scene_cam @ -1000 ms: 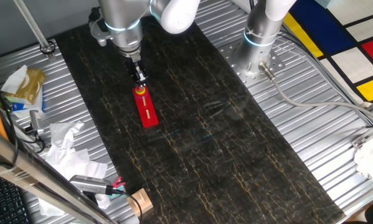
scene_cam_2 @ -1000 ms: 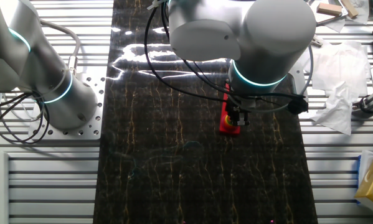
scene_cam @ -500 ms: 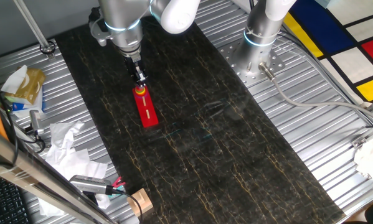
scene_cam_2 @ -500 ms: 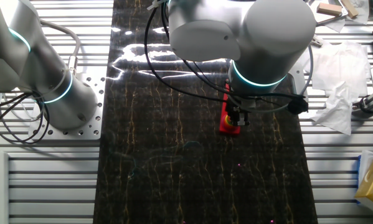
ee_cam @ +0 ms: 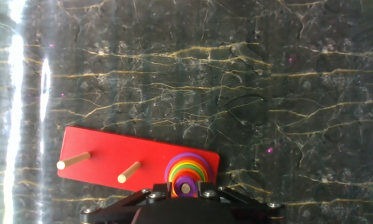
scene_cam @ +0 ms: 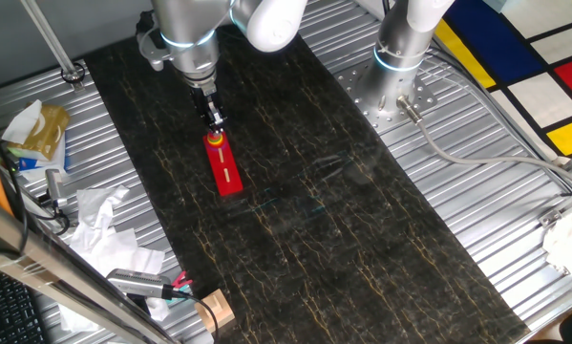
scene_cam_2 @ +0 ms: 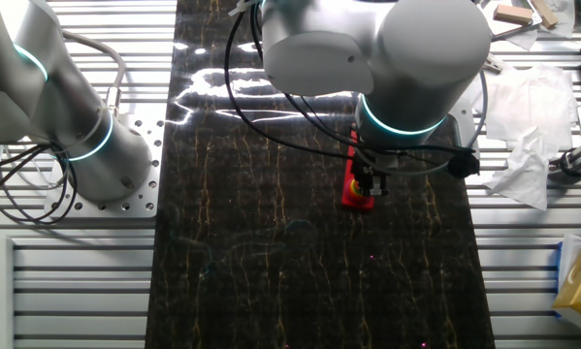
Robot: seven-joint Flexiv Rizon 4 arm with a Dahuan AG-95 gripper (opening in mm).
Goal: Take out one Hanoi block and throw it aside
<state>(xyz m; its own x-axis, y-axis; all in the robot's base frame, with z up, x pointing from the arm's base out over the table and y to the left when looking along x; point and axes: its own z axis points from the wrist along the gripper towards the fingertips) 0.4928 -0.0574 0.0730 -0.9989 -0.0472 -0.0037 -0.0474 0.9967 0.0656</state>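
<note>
Hanoi block (ee_cam: pixel 187 176) stack, directly beneath tool (ee_cam: pixel 185 194)

Red base board (ee_cam: pixel 124 158) flat on dark marble, two bare pegs (ee_cam: pixel 73 160), rainbow ring stack (ee_cam: pixel 186 174) at right end.

Bright, even overhead light fills both fixed views, and everything looks sharp. White glare streaks the glossy marble mat (scene_cam_2: pixel 300 242) toward twelve o'clock in the other fixed view. In the hand view, a glare band runs down the nine o'clock edge, washing out detail.
</note>
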